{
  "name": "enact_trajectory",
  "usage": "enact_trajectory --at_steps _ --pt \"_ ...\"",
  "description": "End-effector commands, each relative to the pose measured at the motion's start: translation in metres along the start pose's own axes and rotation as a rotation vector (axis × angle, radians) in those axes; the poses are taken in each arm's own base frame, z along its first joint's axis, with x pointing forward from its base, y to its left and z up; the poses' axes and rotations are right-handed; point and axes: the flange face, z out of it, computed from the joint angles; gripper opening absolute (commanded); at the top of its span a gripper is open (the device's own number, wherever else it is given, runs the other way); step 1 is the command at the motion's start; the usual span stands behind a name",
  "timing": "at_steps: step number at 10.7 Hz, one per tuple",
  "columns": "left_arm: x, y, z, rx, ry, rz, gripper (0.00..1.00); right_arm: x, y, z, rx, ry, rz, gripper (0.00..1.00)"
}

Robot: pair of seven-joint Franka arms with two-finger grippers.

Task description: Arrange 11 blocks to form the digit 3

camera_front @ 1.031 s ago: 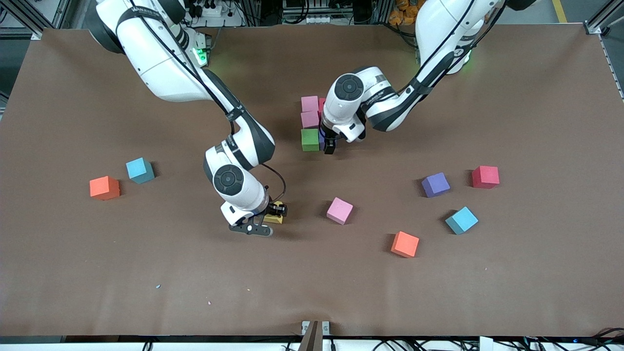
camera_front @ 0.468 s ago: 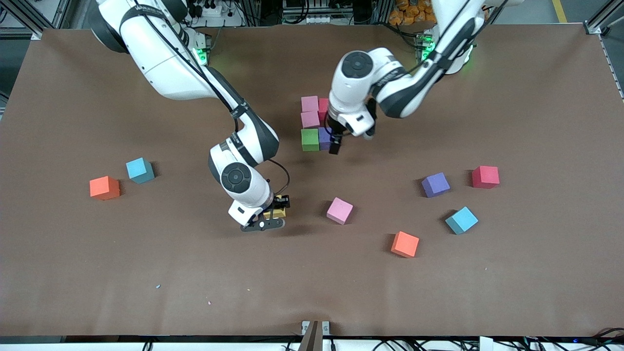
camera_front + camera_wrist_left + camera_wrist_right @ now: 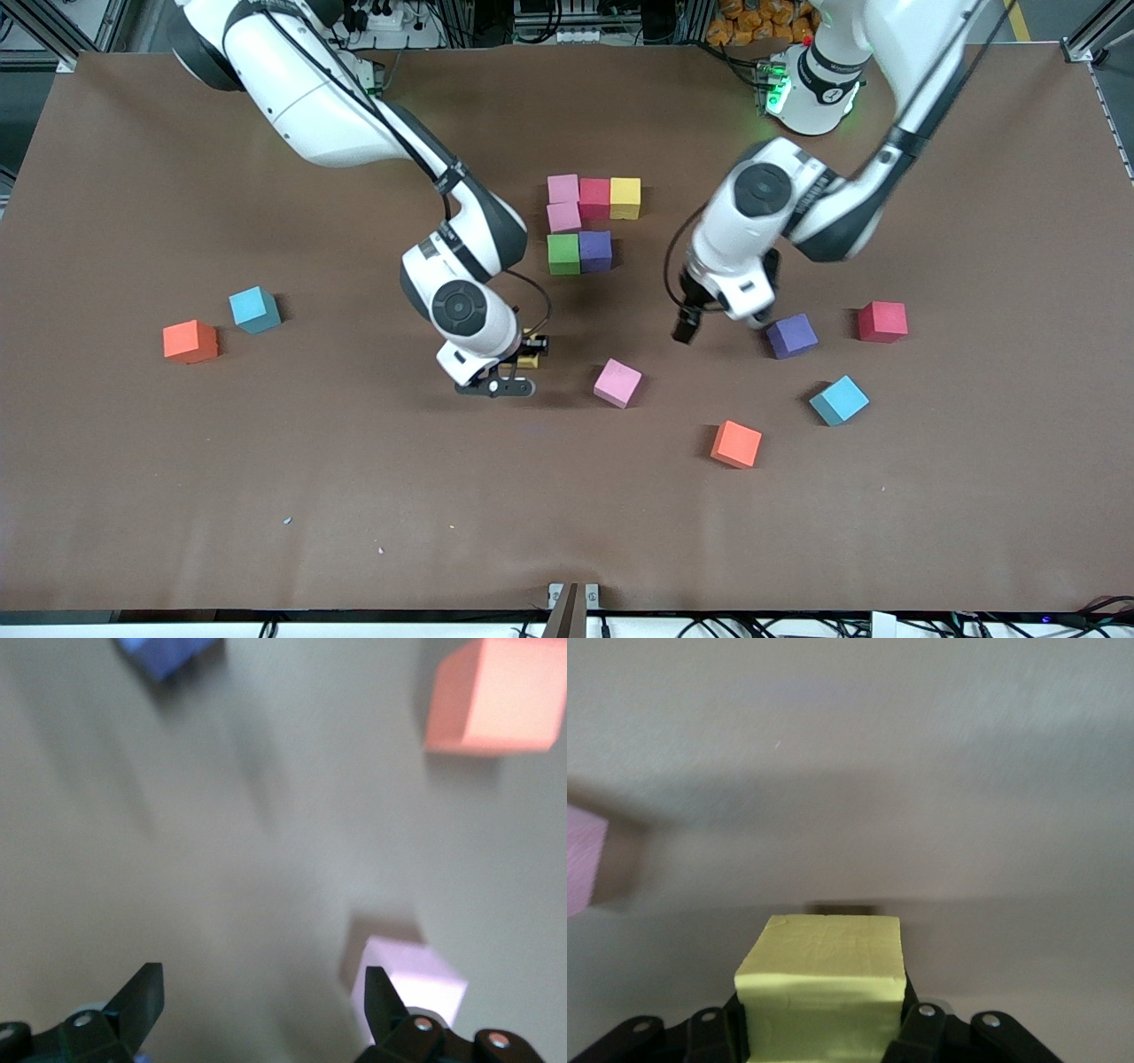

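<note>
Inspector: Front view?
Me: My right tool [image 3: 521,361] pinches a yellow block [image 3: 529,357] above the surface [image 3: 266,496]; my left tool [image 3: 684,334] hangs spread near the purple block [image 3: 791,336].
Inspector: Wrist views?
Me: Left: tool spread. Right: foam looks light, soft; flat sides gripped.

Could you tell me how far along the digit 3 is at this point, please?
Six cubes sit joined: pink, red, yellow, a second pink, green and purple. The right gripper holds a seventh, a yellow block, above the table. The left gripper hangs open and empty. Four more are needed from the loose cubes.
</note>
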Motion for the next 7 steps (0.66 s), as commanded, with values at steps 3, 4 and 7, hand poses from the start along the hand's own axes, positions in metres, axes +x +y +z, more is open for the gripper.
enact_trajectory --at_steps 3,4,7 --pt "0.069 0.084 -0.007 0.122 -0.089 0.018 1.0 -0.051 -0.043 0.004 -0.035 -0.001 0.119 0.0" --pt "0.078 0.094 -0.001 0.152 -0.102 0.033 1.0 -0.059 -0.045 0.009 -0.046 -0.007 0.112 0.0" --pt "0.12 0.117 0.033 0.155 -0.044 0.155 1.0 -0.073 -0.044 0.018 -0.073 0.014 0.076 0.0"
